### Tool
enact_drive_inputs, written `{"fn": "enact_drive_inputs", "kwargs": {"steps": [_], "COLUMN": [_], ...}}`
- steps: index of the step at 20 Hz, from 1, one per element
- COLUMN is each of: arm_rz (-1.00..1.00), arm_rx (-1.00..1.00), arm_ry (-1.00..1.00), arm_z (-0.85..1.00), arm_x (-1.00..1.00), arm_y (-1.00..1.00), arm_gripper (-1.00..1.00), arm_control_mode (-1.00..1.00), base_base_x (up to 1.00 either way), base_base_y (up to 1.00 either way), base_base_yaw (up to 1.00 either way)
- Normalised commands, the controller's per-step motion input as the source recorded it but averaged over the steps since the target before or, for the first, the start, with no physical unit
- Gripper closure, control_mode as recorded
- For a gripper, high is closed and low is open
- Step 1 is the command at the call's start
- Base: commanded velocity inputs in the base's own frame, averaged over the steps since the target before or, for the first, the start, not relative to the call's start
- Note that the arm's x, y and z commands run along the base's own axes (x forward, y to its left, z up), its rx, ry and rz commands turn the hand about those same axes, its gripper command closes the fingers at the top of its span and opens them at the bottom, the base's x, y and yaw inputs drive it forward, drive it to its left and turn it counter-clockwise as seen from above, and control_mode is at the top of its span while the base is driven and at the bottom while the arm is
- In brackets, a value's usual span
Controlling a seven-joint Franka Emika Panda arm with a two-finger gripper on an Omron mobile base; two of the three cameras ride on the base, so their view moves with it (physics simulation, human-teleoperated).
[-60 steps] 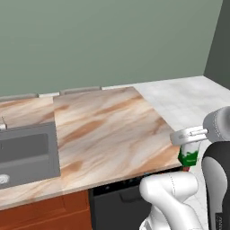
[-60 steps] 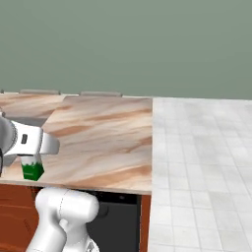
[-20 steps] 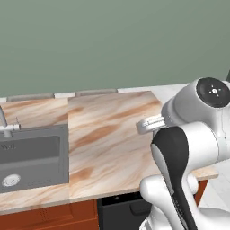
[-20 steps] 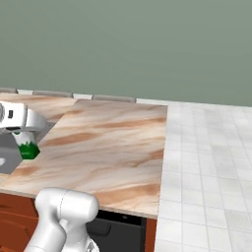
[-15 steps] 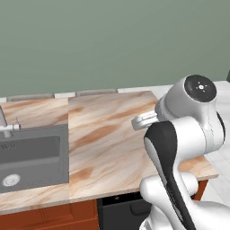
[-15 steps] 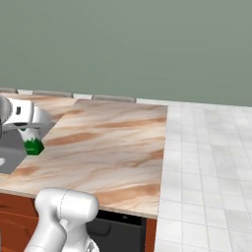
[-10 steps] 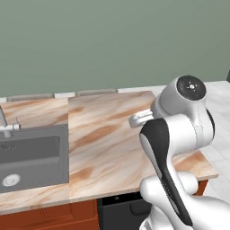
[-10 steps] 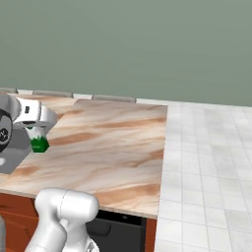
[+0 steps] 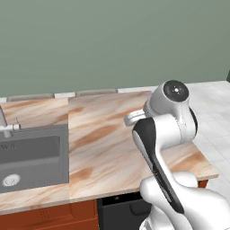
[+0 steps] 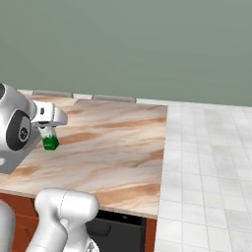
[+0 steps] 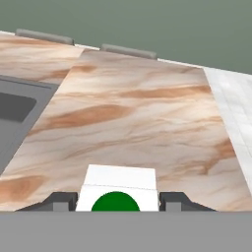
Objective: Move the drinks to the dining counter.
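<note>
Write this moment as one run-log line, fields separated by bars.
phase: carry | gripper: shut on carton | carton: held above dining counter, not set down | sink: left of arm

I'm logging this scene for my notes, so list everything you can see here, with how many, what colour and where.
dining counter: one, beige-brown marble pattern, across the middle of both base views, set off from the wall.
sink: one, grey, set into the counter's left part, with a round drain.
faucet: one, grey, at the sink's back edge.
wall: one, plain grey-green, behind the counter.
floor: pale grey tiles, right of the counter.
dark appliance: one, black, under the counter's front edge.
carton: one, white with green base and round green top, held above the counter.
arm: one, white with dark joints, in front of the counter.
gripper: one, shut on the carton.
</note>
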Motion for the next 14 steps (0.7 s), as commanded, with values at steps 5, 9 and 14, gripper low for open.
{"fn": "enact_drive_inputs", "kwargs": {"steps": [5, 9, 14], "arm_rz": [0.0, 0.0, 0.0], "arm_rx": [0.01, 0.06, 0.07], "arm_ry": [0.0, 0.0, 0.0], "arm_z": [-0.19, -0.24, -0.29], "arm_x": [0.52, 0.53, 0.48], "arm_y": [0.04, 0.03, 0.0], "arm_gripper": [1.0, 1.0, 1.0], "arm_control_mode": [-1.0, -1.0, -1.0], "base_base_x": [0.0, 0.0, 0.0], "base_base_y": [0.0, 0.0, 0.0], "base_base_yaw": [0.0, 0.0, 0.0]}}
